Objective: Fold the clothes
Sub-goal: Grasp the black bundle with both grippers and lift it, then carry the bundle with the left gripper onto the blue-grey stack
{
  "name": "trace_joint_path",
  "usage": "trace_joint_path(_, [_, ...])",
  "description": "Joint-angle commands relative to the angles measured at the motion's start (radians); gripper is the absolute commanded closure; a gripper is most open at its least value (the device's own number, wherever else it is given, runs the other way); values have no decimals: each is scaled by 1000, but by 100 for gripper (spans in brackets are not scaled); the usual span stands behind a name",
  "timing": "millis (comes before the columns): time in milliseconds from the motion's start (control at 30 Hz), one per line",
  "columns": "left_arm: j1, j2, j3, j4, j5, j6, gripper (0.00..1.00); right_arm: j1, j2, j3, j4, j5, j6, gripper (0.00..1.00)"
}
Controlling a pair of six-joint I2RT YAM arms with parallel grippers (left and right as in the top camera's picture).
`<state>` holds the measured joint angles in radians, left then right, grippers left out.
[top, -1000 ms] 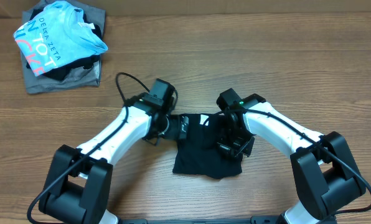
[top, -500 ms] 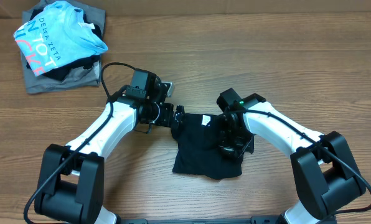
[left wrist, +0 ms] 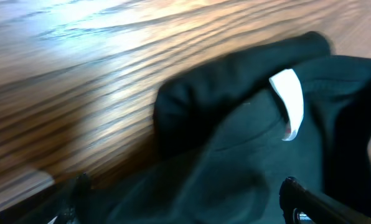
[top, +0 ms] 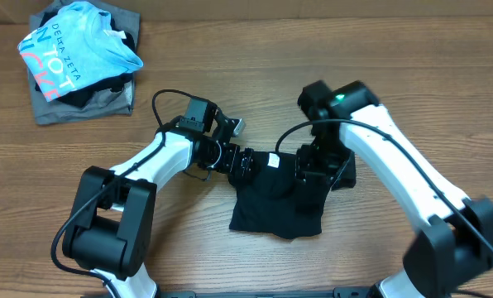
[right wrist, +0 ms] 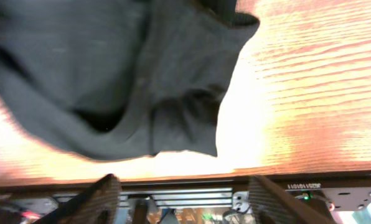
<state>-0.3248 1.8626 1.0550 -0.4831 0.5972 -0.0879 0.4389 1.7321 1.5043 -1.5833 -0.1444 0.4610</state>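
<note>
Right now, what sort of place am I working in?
Most likely a robotics lab bench, not a home: a wood-grain table, a left arm and right arm based at its near edge, a heap of clothes in the far corner, and one black garment spread between the arms.

Both arms bend in toward the middle. The left gripper (top: 245, 162) sits low, pointing right, its 2 fingers (left wrist: 292, 190) spread wide. The right gripper (top: 310, 171) points down from a high-arched arm, its fingers (right wrist: 104, 196) parted less wide.
</note>
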Motion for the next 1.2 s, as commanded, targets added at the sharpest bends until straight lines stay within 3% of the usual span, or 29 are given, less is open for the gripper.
trace_joint_path(0, [2,84,-3,-3,130,59,0,-2,-105,102,-17,8,-17,21])
trace_joint_path(167, [-2,128,-3,-10,214,71,0,-2,-200,134,-5,-14,-17,11])
trace_joint_path(400, [-39,146,-3,-21,227,77,0,-2,-251,134,-24,-14,-16,10])
trace_joint_path(467, [-54,146,-3,-15,179,76,12,-2,-251,133,-24,-14,-16,10])
trace_joint_path(533, [-66,146,-3,-11,116,47,41,-2,-251,133,-23,-14,-16,10])
trace_joint_path(600, [-74,146,-3,-9,69,-5,64,-2,-251,133,-24,-14,-16,10])
trace_joint_path(700, [-75,146,-3,-5,47,-40,76,-2,-251,133,-24,-14,-16,10])
trace_joint_path(767, [-74,146,-3,6,47,-45,95,-2,-251,133,-24,-14,-16,10])
trace_joint_path(1000, [-45,145,26,96,-36,-167,96,-2,-251,133,-50,-14,-5,11])
trace_joint_path(1167, [9,145,69,151,-140,-177,96,-2,-251,133,-72,-13,-5,11])
